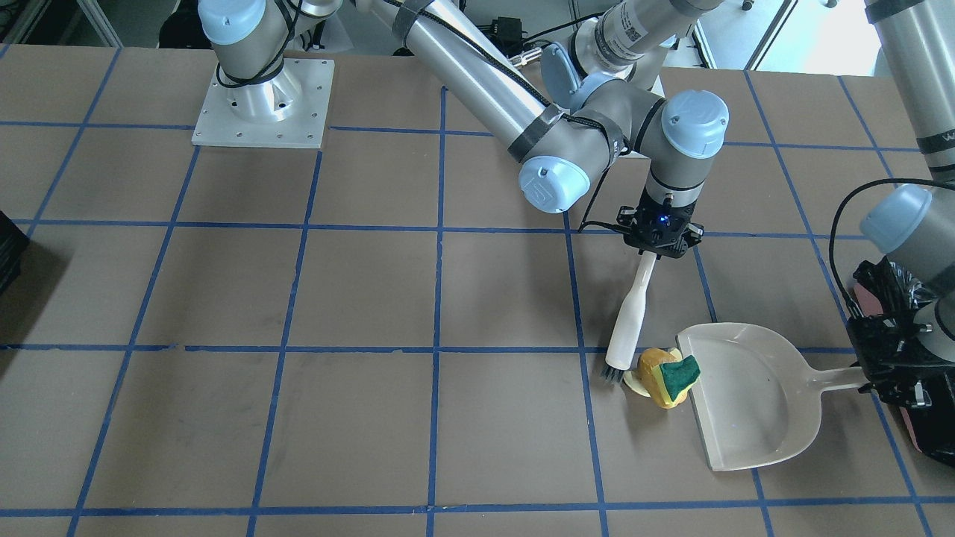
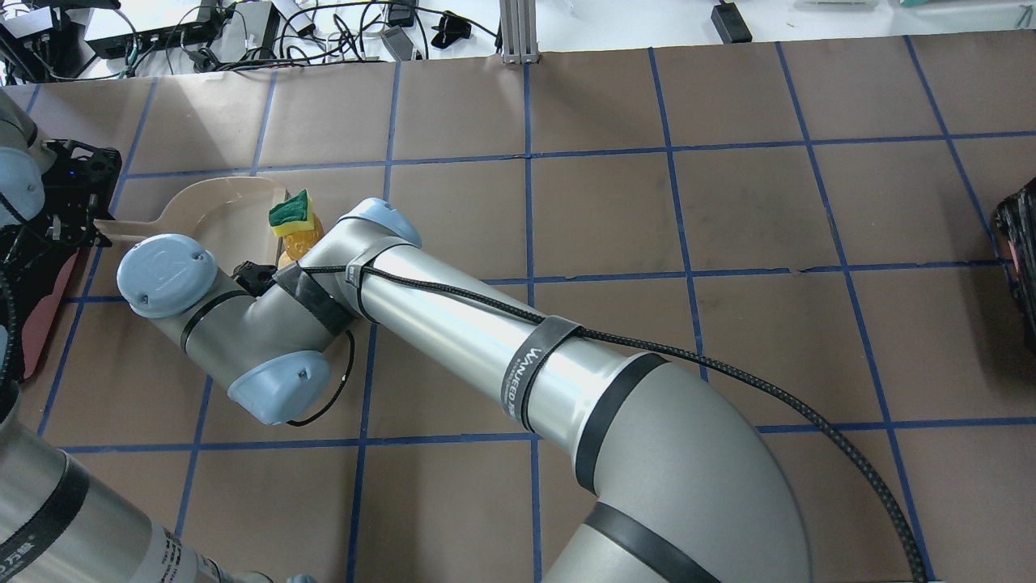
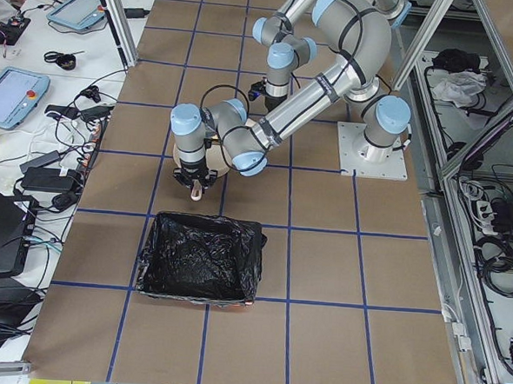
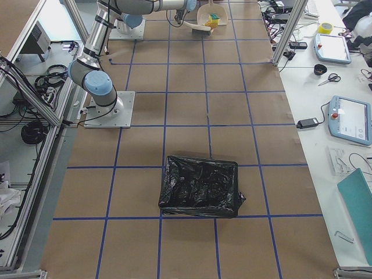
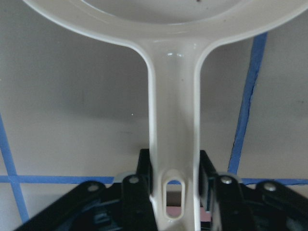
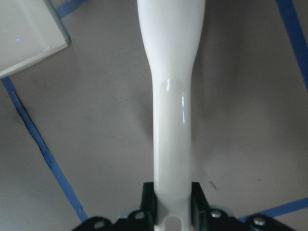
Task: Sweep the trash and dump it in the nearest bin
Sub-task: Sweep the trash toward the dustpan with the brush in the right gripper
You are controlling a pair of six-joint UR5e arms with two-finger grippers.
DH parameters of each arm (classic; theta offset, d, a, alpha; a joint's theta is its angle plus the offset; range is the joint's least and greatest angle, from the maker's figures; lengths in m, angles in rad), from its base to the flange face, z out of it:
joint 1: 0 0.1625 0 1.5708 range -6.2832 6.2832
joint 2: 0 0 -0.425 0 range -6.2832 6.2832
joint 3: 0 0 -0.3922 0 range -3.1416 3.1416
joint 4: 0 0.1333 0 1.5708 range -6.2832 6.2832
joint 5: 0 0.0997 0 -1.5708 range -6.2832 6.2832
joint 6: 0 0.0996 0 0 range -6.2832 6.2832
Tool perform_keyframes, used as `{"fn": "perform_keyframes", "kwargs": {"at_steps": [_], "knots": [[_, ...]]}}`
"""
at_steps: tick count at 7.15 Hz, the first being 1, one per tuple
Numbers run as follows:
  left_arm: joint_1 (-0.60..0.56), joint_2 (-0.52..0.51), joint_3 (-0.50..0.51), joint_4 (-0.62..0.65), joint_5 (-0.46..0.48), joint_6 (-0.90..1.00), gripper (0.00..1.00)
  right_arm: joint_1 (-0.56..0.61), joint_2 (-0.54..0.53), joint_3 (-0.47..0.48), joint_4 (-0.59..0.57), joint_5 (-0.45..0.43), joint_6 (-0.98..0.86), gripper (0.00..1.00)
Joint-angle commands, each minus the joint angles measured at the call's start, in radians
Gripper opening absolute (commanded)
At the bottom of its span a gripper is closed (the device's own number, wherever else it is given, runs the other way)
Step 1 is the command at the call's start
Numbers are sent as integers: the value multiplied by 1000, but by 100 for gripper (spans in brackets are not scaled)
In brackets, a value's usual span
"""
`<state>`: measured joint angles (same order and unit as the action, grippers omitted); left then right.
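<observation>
The right tool [image 1: 655, 252] is seen pressed onto the top of the white brush [image 1: 628, 322] handle, which is pinched between its fingers. The brush is held tilted, with its dark bristles set down on the bench [image 1: 224, 298] just beside the trash [image 1: 666, 377], on the side away from the dustpan [image 1: 753, 406].

The trash is found toward the bench's left end, nearer the operators' edge than the robot's edge. It is gathered at the dustpan's open lip. The green-topped sponge [image 1: 679, 371] is perched on the orange-yellow fruit piece [image 1: 653, 367] and touches the lip, and the pale peel ring [image 1: 634, 385] lies beneath them.

The dustpan's handle is clamped by the left tool [image 5: 174, 192], and the pan is tilted with its lip on the bench. The bin [image 3: 204, 226], lined with black plastic, is placed at the bench's left end, just beyond that tool.
</observation>
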<state>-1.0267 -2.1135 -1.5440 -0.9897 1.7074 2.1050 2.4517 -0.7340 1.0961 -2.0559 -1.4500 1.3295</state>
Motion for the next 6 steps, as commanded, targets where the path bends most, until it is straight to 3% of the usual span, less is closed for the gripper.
{"fn": "perform_keyframes", "kwargs": {"at_steps": [1,4,5,6], "knots": [[-15,-6,-1,5,12,1,0,-6,-4,1,17,2,87,0],[-20,-10,-1,5,12,6,0,-52,18,-5,20,59,81,0],[-20,-10,-1,6,14,6,0,-86,24,-24,19,138,-29,0],[-20,-10,-1,6,12,6,0,-88,53,-72,25,143,-136,0]]}}
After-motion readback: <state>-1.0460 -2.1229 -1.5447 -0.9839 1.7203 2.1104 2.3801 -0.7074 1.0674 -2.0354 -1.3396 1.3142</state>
